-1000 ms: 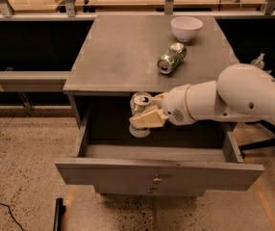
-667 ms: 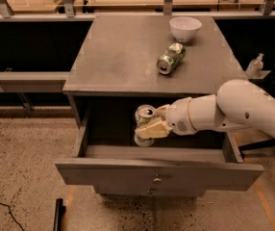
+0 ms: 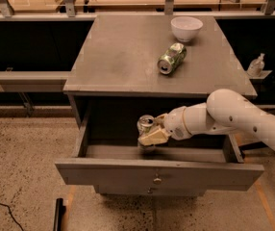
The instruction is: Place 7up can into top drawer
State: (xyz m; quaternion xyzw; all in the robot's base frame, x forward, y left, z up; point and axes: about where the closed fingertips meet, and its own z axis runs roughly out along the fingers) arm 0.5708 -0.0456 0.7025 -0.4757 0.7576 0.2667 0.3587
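Note:
The top drawer (image 3: 159, 175) of the grey cabinet is pulled open, its flat front panel with a small round knob facing me. My gripper (image 3: 149, 134) reaches into the drawer from the right and is opening around the 7up can (image 3: 145, 124), a pale can with a silver top. The can is upright, low inside the drawer, left of centre. The can's lower part shows below the fingers, clear of the drawer front. I cannot tell whether the can touches the drawer floor.
On the cabinet top (image 3: 113, 57) a shinier green can (image 3: 171, 58) lies on its side, and a white bowl (image 3: 186, 28) stands at the back right. A small bottle (image 3: 256, 65) stands on a ledge to the right. A workbench runs along the back.
My gripper has lowered the 7up can deeper into the open drawer and drawn the arm down and slightly right. The green can and bowl have not moved.

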